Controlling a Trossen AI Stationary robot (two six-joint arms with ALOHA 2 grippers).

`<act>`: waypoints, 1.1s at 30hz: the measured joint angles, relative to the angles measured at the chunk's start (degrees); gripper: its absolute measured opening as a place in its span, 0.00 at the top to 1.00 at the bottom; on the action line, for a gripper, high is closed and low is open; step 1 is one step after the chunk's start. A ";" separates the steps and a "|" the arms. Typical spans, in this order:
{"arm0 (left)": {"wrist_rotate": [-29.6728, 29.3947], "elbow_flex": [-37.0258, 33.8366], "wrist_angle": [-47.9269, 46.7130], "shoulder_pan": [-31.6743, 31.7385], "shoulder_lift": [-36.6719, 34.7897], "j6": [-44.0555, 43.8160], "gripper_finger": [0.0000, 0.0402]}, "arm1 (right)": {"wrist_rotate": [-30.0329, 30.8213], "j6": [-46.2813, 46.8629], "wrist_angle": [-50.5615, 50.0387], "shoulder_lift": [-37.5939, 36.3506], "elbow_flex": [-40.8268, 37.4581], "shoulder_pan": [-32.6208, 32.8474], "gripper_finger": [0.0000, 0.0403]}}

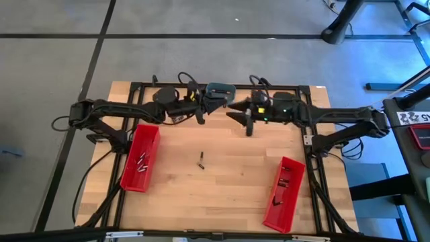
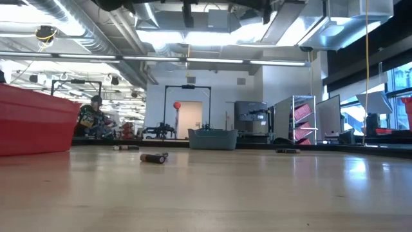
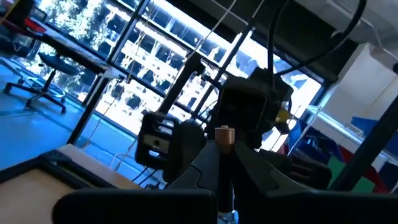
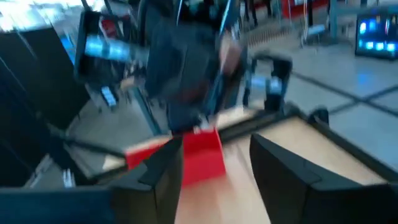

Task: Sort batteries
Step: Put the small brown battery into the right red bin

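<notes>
Wooden worktop (image 1: 222, 195) is bare along its near edge and across most of its middle, giving wide open room between the two bins. Right red bin (image 1: 284, 193) lies tilted at the near right corner, close to the right edge, with a few batteries (image 1: 281, 183) inside. Left red bin (image 1: 140, 156) lies along the left edge, also slightly angled, and holds several more batteries (image 1: 142, 163). Two loose batteries lie close together at mid-worktop, well apart from both bins; in the low view they lie flat on the wood (image 2: 154, 158).

Both arms are raised near the far edge. Left claw (image 1: 200, 114) hangs left of centre, its fingers pinched together on a small copper-ended cylinder, apparently a battery (image 3: 224, 134), shown in the left wrist view. Right claw (image 1: 247, 122) hangs just right of centre with fingers spread and nothing between them (image 4: 214, 177). A grey-blue dish (image 1: 219, 89) sits at the far edge behind the claws.
</notes>
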 joint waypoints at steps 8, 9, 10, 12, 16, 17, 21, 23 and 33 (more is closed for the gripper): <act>-0.09 -0.01 0.06 -0.25 -0.01 0.08 0.97 | -0.55 0.26 13.95 5.82 0.26 -0.59 0.60; -0.03 -0.01 0.06 -0.25 -0.01 0.11 0.97 | -0.51 0.26 14.06 5.82 0.42 -0.57 0.63; -0.06 -0.01 0.22 -0.25 -0.04 0.15 0.97 | -0.55 0.23 14.27 5.82 0.46 -0.57 0.66; -0.05 0.01 0.15 -0.27 -0.09 0.05 0.96 | -0.49 0.02 14.33 5.81 0.46 -0.57 0.72; -0.15 0.09 -0.31 -0.25 -0.14 0.74 0.91 | 0.49 0.17 14.02 5.55 0.46 -0.58 0.88; -0.25 0.09 -0.59 -0.24 -0.14 1.67 0.89 | 0.57 0.21 13.25 5.43 0.46 -0.59 0.92; -0.11 0.03 -2.95 -0.01 -0.06 3.34 0.80 | 2.14 0.23 4.88 2.79 0.55 -0.55 0.94; -0.07 0.01 -4.89 0.64 -0.25 3.16 0.73 | 3.91 1.36 -1.63 0.65 0.55 -0.52 0.93; -0.15 -0.01 -18.04 2.59 -0.93 -0.51 0.56 | 6.53 10.07 -40.20 -12.67 0.57 5.59 0.93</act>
